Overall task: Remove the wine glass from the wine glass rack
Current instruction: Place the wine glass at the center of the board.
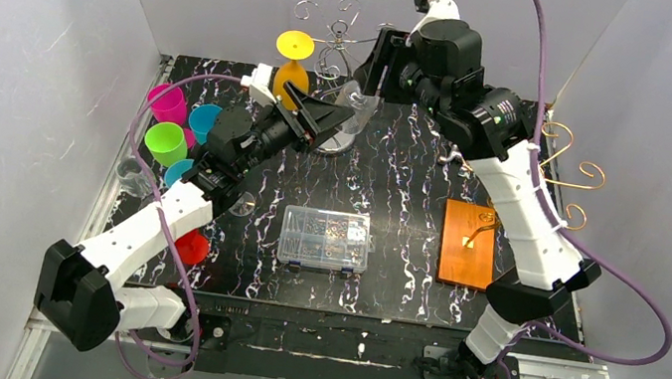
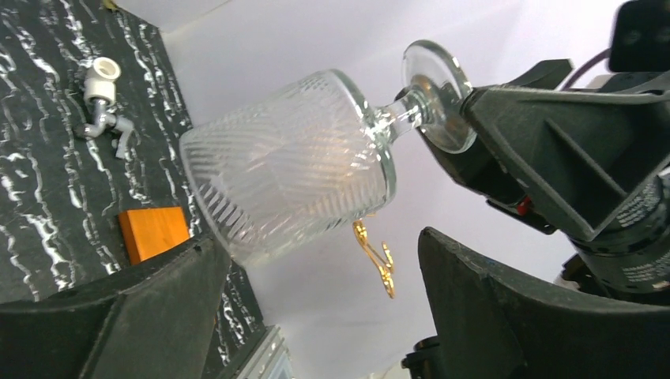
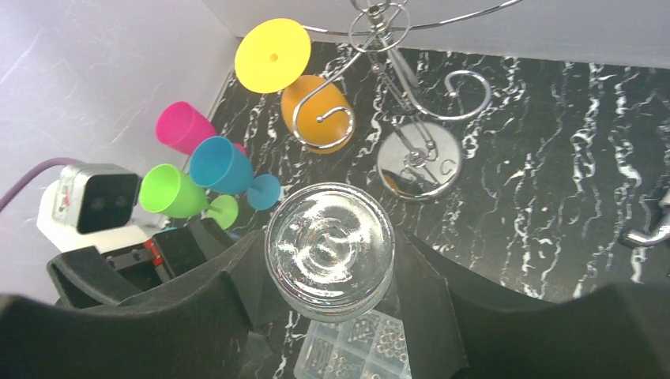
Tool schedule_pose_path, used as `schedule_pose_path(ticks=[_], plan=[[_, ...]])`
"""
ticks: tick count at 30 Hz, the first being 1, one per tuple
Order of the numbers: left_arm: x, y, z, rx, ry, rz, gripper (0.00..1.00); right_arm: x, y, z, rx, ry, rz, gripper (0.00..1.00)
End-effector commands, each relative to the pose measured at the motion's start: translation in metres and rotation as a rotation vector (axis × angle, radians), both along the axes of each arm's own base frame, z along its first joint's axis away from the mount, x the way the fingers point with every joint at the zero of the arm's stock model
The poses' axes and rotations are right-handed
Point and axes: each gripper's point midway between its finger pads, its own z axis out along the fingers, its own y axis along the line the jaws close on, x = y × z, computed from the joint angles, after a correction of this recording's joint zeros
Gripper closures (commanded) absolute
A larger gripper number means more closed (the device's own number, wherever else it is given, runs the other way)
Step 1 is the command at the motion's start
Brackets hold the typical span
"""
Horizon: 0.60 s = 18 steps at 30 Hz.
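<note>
You see a wine glass (image 2: 292,166) of clear, ribbed, glossy glass and a wine glass rack (image 3: 419,162) of shiny chromed wire. The bench (image 1: 402,189) is glossy black marbling. At its 3 o'clock lies a smooth wooden board (image 1: 467,244), and at 9 o'clock smooth plastic cups (image 1: 165,141).

Bright, even light from above fills the white-walled enclosure, and shadows on the marbled table (image 1: 417,161) are soft and faint. White highlights glint on the wine glass (image 3: 329,249) and on the chrome base of the wine glass rack (image 3: 419,162). The top view is sharp throughout, while in the wrist views the black fingers (image 2: 118,316) nearest the lens are dark and slightly blurred.
</note>
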Motion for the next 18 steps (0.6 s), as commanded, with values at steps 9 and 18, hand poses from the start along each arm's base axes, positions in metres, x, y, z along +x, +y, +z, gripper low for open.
schedule_pose_path(ticks=[9, 18], plan=[[-0.022, 0.008, 0.079, -0.216, -0.209, -0.056, 0.26, -0.008, -0.036, 0.072, 0.426, 0.022, 0.135, 0.63], [-0.029, 0.01, 0.105, -0.253, -0.254, -0.073, 0.34, -0.014, -0.042, 0.076, 0.596, 0.083, 0.221, 0.63]])
